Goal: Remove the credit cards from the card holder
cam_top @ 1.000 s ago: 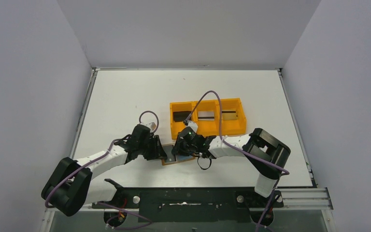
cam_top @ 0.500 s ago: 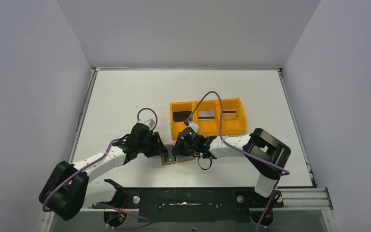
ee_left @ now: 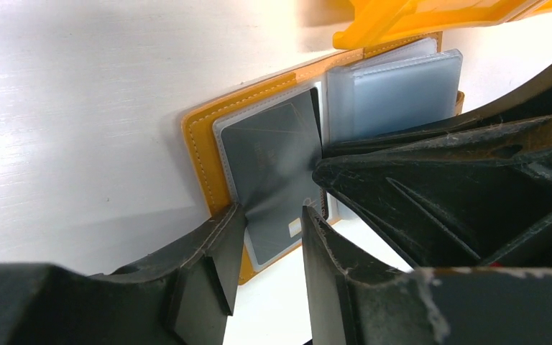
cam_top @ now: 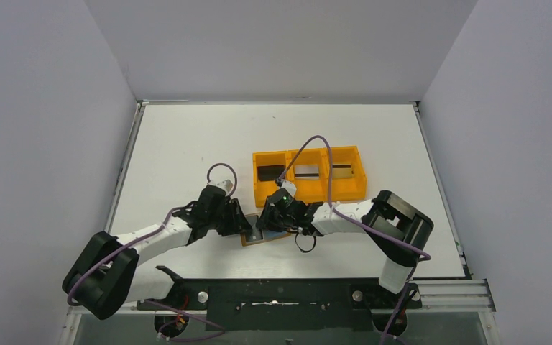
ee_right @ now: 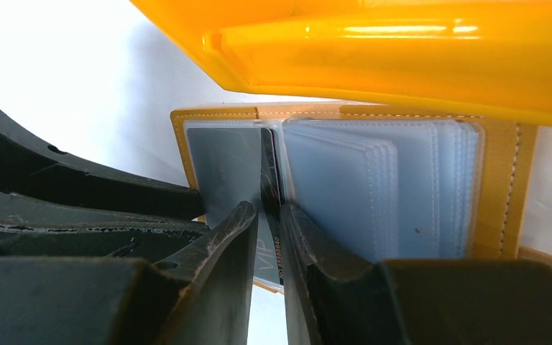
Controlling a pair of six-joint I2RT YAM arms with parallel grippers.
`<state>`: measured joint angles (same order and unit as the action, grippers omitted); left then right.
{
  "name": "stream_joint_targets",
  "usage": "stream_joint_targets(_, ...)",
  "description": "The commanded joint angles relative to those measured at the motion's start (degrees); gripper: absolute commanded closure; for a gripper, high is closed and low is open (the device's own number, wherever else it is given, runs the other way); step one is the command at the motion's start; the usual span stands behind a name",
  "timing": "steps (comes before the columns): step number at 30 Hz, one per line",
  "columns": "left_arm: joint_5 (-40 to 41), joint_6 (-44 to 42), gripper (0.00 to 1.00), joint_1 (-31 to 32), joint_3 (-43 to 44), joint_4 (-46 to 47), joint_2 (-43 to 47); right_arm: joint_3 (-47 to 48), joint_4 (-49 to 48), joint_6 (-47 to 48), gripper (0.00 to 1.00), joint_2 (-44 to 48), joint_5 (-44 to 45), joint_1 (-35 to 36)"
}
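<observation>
The tan-orange card holder (cam_top: 262, 240) lies open on the table just in front of the orange tray. In the left wrist view its left panel (ee_left: 200, 144) holds a grey card (ee_left: 277, 162), and pale blue sleeves (ee_left: 402, 86) fan out on the right. My left gripper (ee_left: 273, 219) is open, with its jaws either side of the grey card's near corner. My right gripper (ee_right: 267, 215) is open by a narrow gap. It straddles the edge of a dark card (ee_right: 268, 169) between the grey card (ee_right: 223, 162) and the sleeves (ee_right: 374, 180). Both grippers meet over the holder in the top view.
The bright orange three-compartment tray (cam_top: 309, 192) stands just behind the holder, with a card in each compartment. Its wall (ee_right: 402, 50) hangs close above the right gripper. The right gripper's black fingers (ee_left: 460, 180) crowd the left wrist view.
The left arm swung slightly left and back again. Both grippers stay at the holder, and the holder has not moved.
</observation>
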<state>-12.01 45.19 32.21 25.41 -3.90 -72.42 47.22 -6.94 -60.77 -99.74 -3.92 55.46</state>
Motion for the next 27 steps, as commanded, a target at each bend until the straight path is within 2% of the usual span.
stream_joint_targets(1,5.40,-0.26,0.63,0.55,0.69,-5.00,1.14,-1.00,1.17,0.16,0.78,1.71,0.82,-0.09)
stream_joint_targets(8,6.50,0.14,0.62,0.78,1.05,-5.90,-0.09,-0.02,3.64,1.16,0.76,3.16,3.40,0.35)
stream_joint_targets(11,5.36,-0.58,0.70,1.01,1.57,-5.29,-2.22,1.44,6.30,1.79,0.76,2.97,5.25,0.96)
stream_joint_targets(15,3.66,-0.68,0.83,1.49,1.59,-3.32,-3.95,1.02,4.58,1.34,0.78,1.70,3.30,0.96)
stream_joint_targets(19,3.95,-0.45,0.93,1.95,1.45,-2.78,-3.98,0.45,3.61,0.93,0.79,2.02,2.63,0.83)
stream_joint_targets(23,3.77,-0.86,1.00,1.91,0.81,-1.91,-3.90,-0.15,3.85,1.05,0.78,3.90,3.99,0.82)
stream_joint_targets(27,3.19,-1.24,1.00,1.96,0.53,-1.41,-4.39,0.63,7.54,1.33,0.76,4.98,6.87,0.88)
